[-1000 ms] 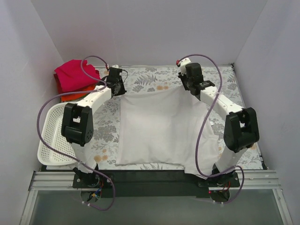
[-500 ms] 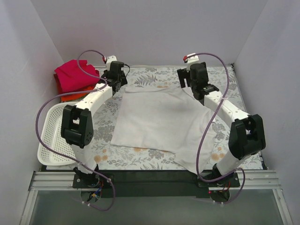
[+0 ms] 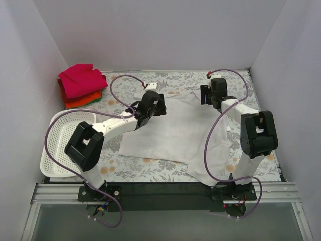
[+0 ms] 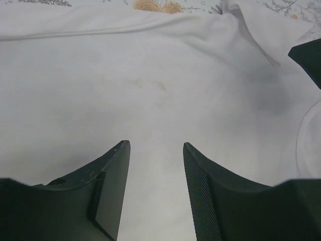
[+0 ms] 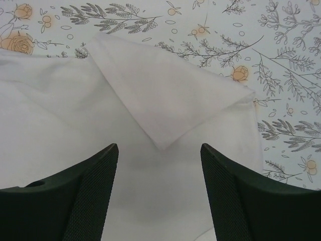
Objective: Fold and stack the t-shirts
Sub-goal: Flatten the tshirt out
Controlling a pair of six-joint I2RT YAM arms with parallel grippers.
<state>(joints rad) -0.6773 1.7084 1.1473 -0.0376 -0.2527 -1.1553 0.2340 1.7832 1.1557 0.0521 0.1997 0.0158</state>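
On the flower-printed table covering, the plain white short-sleeved cloth t-shirt lay spread and rumpled, its near right part reaching the table's near edge. Your left gripper stood over the shirt's far left portion. The left wrist view showed its jaws parted to a moderate gap with only bare white cloth between them and nothing held. Your right gripper stood at the shirt's far right corner. The right wrist view showed its jaws set wide apart, gripping nothing, above white cloth. One sleeve lay flat just ahead of the fingers, its pointed corner turned toward them. At the far left corner of the table, well apart from the white shirt, sat the stack of folded t-shirts, magenta-pink over red-orange. At the table's near left corner sat the white plastic mesh basket, beside your left arm.
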